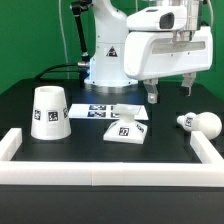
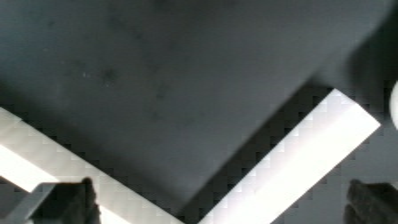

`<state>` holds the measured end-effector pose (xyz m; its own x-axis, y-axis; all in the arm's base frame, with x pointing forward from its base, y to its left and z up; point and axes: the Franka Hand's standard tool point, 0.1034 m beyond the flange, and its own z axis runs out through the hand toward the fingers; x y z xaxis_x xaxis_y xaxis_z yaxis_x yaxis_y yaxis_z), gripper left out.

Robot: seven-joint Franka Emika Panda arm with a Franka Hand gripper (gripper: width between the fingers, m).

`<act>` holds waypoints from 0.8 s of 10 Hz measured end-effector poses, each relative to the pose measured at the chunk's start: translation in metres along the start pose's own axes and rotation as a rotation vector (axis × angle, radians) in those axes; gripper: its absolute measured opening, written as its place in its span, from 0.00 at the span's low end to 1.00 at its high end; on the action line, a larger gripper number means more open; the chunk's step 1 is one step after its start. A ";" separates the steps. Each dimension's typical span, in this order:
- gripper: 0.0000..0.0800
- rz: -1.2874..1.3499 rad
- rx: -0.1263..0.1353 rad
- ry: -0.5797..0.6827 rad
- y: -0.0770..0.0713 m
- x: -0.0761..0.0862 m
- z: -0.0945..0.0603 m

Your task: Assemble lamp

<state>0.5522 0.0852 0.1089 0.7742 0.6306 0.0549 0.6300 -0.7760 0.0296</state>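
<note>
In the exterior view the white cone shade (image 1: pixel 50 111) stands on the black table at the exterior view's left. The small square wedge base (image 1: pixel 125 128) lies near the middle. The round bulb with neck (image 1: pixel 199 122) lies on its side at the exterior view's right. My gripper (image 1: pixel 170 91) hangs above the table between the base and the bulb, open and empty, touching nothing. In the wrist view the two dark fingertips (image 2: pixel 59 202) stand far apart with white rails between them, and a sliver of a white round part (image 2: pixel 393 100) shows at the frame edge.
The marker board (image 1: pixel 110 111) lies flat behind the base. Long white rails (image 1: pixel 100 178) edge the table at the front and both sides; two of them meet in a corner in the wrist view (image 2: pixel 320 130). The robot's white pedestal (image 1: pixel 108 60) stands at the back.
</note>
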 end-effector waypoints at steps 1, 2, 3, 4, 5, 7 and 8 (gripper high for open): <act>0.87 0.000 0.000 0.000 0.000 0.000 0.000; 0.87 -0.007 -0.002 0.004 0.000 -0.002 0.001; 0.87 -0.026 -0.008 0.010 0.000 -0.013 0.003; 0.87 -0.035 -0.009 0.001 0.004 -0.031 0.004; 0.87 -0.036 -0.011 -0.008 0.010 -0.048 0.003; 0.87 -0.079 -0.014 -0.012 0.018 -0.078 0.004; 0.87 -0.083 -0.006 -0.020 0.023 -0.091 0.007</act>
<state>0.4967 0.0105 0.0980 0.7203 0.6929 0.0324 0.6918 -0.7210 0.0388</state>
